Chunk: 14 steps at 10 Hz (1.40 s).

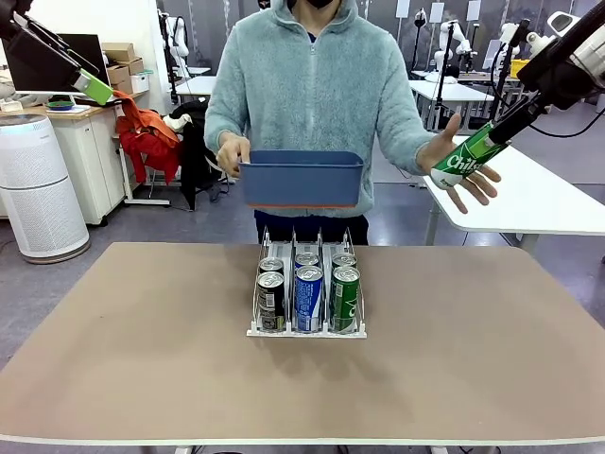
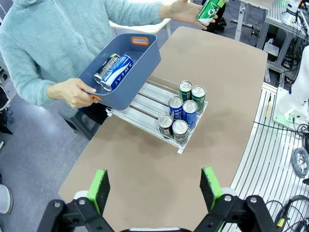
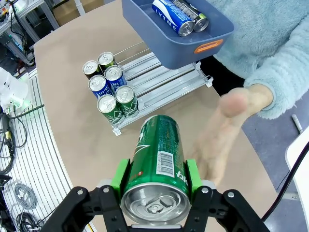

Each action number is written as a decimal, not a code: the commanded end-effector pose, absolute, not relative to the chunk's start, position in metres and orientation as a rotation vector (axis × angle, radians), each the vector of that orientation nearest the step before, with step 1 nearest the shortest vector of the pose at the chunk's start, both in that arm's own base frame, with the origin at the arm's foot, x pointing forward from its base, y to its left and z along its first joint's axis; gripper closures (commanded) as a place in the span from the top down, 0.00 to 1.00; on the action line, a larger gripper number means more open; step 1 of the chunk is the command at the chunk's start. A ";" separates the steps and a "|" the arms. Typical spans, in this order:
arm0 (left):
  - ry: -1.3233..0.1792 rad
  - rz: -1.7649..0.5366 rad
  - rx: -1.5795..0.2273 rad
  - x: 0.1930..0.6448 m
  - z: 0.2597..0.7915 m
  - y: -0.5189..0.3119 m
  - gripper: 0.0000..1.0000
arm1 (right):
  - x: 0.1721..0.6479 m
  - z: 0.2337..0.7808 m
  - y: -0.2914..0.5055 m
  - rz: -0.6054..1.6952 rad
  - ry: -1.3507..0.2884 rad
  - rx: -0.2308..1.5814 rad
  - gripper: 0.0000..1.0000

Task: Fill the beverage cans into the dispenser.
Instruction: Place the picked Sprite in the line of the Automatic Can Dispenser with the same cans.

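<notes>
**A:** Starting nearest us, how is the left gripper (image 2: 154, 186)?

**B:** Its jaws are spread wide with nothing between them, up above the near side of the table (image 1: 142, 359).

**A:** And the dispenser (image 1: 307, 331)?

**B:** Mid-table. Six cans (image 1: 309, 298) stand at its front end, two to a lane: dark on the left, blue in the middle, green on the right.

**A:** Beyond that?

**B:** A person's hand (image 1: 232, 153) holds a blue tub (image 1: 302, 178) above the dispenser's far end. Two cans (image 2: 117, 71) lie inside it, one blue and one dark.

**A:** The right gripper (image 3: 154, 176)?

**B:** It is clamped on a green can (image 3: 157, 154), raised off to the far right, just by the person's open palm (image 1: 463, 170). I cannot tell whether they touch.
</notes>
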<state>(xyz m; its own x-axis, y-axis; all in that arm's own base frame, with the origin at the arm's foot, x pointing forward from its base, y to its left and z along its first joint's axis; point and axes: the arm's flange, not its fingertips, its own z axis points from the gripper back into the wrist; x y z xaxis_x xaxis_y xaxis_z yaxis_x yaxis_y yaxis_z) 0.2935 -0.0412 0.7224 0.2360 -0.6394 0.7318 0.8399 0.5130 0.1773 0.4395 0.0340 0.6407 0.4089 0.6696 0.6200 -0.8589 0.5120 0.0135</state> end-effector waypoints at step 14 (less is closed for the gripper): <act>-0.849 -1.033 -0.277 0.293 0.722 -0.041 1.00 | 0.439 0.642 0.034 0.990 -0.604 0.352 0.05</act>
<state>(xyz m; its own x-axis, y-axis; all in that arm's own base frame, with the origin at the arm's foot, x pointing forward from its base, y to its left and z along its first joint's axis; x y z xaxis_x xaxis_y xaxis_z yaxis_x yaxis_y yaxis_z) 0.2935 -0.0412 0.7224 0.2360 -0.6394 0.7318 0.8399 0.5130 0.1773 0.4395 0.0340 0.6407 0.4089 0.6697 0.6199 -0.8589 0.5120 0.0135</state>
